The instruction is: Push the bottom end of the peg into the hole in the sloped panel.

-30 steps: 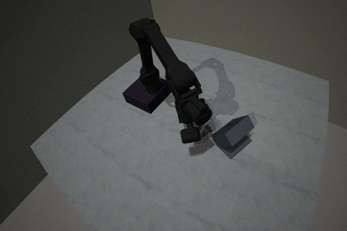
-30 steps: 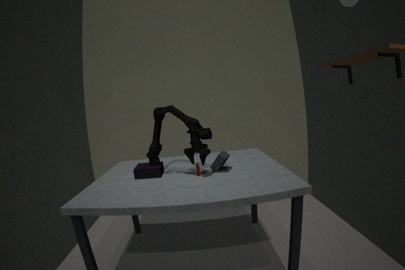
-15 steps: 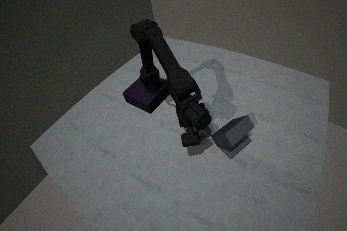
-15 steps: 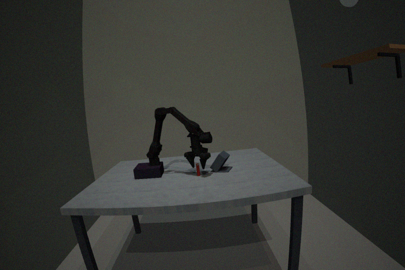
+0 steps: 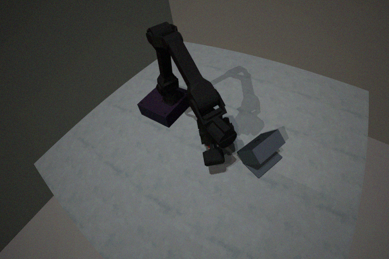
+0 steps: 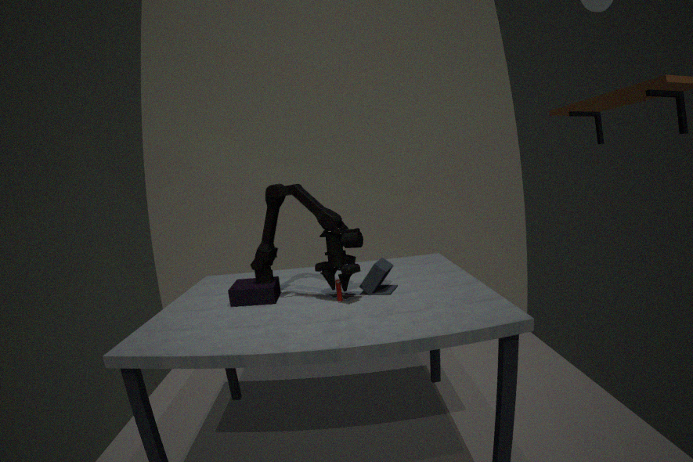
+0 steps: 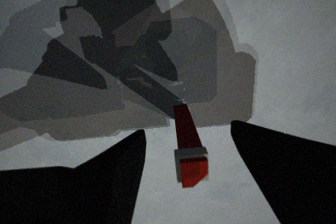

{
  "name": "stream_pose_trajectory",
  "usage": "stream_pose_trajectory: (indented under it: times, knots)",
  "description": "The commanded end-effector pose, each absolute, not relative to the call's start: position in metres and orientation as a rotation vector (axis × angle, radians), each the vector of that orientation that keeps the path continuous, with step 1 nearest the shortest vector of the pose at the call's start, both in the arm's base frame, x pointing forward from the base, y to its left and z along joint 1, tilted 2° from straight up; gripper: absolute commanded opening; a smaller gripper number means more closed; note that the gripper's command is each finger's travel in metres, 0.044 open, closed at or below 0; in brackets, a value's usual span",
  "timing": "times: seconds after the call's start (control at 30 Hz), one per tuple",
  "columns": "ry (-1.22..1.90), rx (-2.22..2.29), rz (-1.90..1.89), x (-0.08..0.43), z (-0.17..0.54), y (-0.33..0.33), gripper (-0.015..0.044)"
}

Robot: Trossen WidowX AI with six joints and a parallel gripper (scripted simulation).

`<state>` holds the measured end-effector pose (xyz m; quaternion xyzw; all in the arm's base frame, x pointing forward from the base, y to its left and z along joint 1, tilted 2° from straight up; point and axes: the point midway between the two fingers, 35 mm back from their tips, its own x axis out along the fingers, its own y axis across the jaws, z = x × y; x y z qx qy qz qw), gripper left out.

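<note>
The red peg (image 5: 209, 147) (image 6: 338, 291) (image 7: 194, 172) stands upright on the table. In the wrist view its top is flat-sided with one cut corner, and a grey band runs just under it. My gripper (image 6: 338, 289) (image 7: 187, 131) points down over the peg, its fingers partly apart. The peg is between them, with a gap on each side in the wrist view. In the top view the arm hides most of the peg. The grey sloped panel block (image 5: 268, 151) (image 6: 377, 276) stands beyond the peg, and its dark hole (image 5: 256, 141) shows in the upper face.
The purple base block (image 5: 153, 102) (image 6: 254, 292) carries the arm at the table's other side from the panel. The panel's flat foot (image 5: 272, 163) lies on the pale table (image 5: 170, 222) (image 6: 303, 332). Arm shadows cross the table around the peg. A wooden shelf (image 6: 625, 99) hangs on the wall.
</note>
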<state>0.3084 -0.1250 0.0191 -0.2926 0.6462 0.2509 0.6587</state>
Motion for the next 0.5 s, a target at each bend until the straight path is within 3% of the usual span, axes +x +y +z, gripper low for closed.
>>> stream_pose_trajectory:
  times: [0.0, 0.17, 0.47]
  knots:
    - [1.463, -0.662, 0.568, 0.3086, 0.0194, -0.1250, 0.0204]
    - [1.463, -0.662, 0.568, 0.3086, 0.0194, -0.1250, 0.0072]
    - [1.463, -0.662, 0.568, 0.3086, 0.0194, -0.1250, 0.0012]
